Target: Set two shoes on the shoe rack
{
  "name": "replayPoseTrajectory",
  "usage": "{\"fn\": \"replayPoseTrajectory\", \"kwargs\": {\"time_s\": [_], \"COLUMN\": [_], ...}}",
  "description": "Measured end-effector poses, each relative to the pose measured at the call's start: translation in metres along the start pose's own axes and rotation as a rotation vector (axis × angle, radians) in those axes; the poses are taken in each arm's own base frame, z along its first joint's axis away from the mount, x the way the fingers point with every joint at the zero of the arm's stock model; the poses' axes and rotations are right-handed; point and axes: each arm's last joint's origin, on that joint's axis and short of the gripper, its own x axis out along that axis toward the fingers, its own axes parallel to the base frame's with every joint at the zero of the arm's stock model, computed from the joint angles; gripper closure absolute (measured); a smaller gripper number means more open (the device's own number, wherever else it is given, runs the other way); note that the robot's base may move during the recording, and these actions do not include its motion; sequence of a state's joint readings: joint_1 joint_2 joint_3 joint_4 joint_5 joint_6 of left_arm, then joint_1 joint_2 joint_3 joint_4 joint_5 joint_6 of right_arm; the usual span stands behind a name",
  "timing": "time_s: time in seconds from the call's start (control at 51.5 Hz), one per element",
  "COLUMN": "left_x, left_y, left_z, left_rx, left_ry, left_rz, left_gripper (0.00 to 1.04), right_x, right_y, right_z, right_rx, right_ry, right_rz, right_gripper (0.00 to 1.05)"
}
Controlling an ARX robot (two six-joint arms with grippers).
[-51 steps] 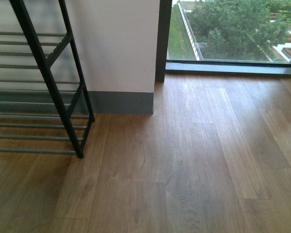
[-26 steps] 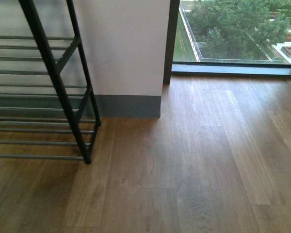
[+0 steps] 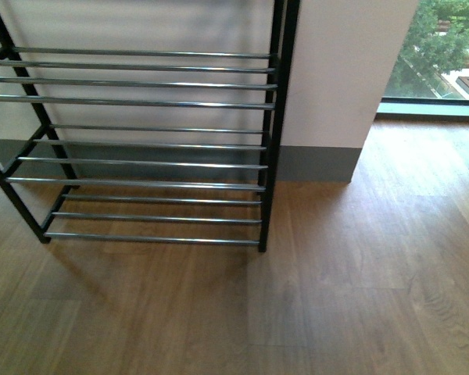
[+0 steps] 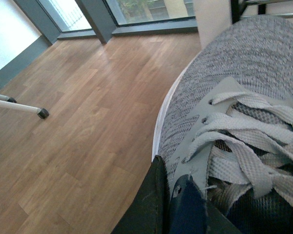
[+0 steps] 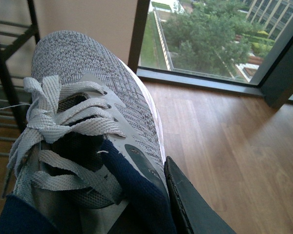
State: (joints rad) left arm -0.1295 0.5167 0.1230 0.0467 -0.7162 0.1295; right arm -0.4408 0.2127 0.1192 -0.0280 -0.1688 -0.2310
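Left gripper (image 4: 170, 209) is clamped on shoe (image 4: 244, 73) at its navy collar: one black finger (image 4: 149, 209) presses the outer side, the other is hidden. Toe points away from the gripper, toward rack (image 3: 273, 141). Right gripper (image 5: 161, 200) is clamped the same way on second shoe (image 5: 73, 53), rack just to its left. Both shoes are held above floor (image 3: 359, 273).

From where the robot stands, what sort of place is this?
Probably a home or apartment entryway, above ground level: a black shoe rack by a white wall, wood plank floor, and a floor-to-ceiling window overlooking trees.
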Motion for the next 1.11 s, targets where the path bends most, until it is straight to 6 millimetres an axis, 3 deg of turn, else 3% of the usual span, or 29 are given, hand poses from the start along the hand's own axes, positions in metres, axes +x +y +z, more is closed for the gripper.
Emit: {"fn": "replayPoseTrajectory", "kwargs": {"time_s": [1.108], "left_x": [0.0], "left_y": [-0.0004], "left_z": [-0.0002], "left_rx": [0.001], "left_ry": [0.0], "left_rz": [-0.008], "left_gripper": [1.03], "right_x": [-0.0001], "right_y": [-0.0002], "right_z": [-0.0003], "right_rx": [0.0], "right_ry": [0.002], "right_rz": [-0.009], "right_gripper": [1.03]}}
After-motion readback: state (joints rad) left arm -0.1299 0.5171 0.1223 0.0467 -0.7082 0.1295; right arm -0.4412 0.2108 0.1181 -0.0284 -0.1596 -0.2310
